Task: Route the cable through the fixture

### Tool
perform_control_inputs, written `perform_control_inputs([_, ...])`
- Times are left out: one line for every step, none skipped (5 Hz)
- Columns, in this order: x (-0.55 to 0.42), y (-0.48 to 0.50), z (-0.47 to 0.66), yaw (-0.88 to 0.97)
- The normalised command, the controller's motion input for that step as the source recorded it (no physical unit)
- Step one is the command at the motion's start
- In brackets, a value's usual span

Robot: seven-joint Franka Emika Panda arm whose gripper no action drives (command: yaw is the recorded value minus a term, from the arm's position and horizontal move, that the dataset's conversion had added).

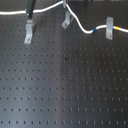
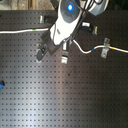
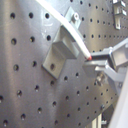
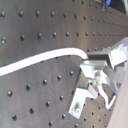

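Observation:
The white cable (image 1: 80, 25) runs from the first exterior view's left edge up to the top middle. It then curves down past the middle metal fixture (image 1: 65, 21), shows a blue band, and passes the right fixture (image 1: 108, 27) with a yellow band beyond it. My gripper (image 1: 31, 9) hangs above the middle fixture. In the first wrist view the gripper (image 3: 93, 62) is shut on the cable (image 3: 65, 25), which passes beside the fixture (image 3: 59, 51). The second wrist view shows the cable (image 4: 45, 57) entering the gripper (image 4: 94, 62) beside the fixture (image 4: 85, 87).
The black perforated board (image 1: 65, 85) fills the scene. In the second exterior view the white arm (image 2: 67, 22) covers the board's middle back. Two more metal fixtures (image 2: 42, 19) (image 2: 93, 27) stand behind it. A small blue object (image 2: 1, 85) lies at the second exterior view's left edge.

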Motion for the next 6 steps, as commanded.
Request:
perform_control_inputs([-0.166, -0.005, 0.28, -0.01])
perform_control_inputs([-0.126, 0.138, 0.24, 0.00])
perform_control_inputs([-0.104, 0.180, 0.25, 0.00])
perform_control_inputs([0.037, 0.196, 0.46, 0.01])
perform_control_inputs([0.028, 0.024, 0.68, 0.00])
perform_control_inputs([-0.075, -0.052, 0.64, -0.12])
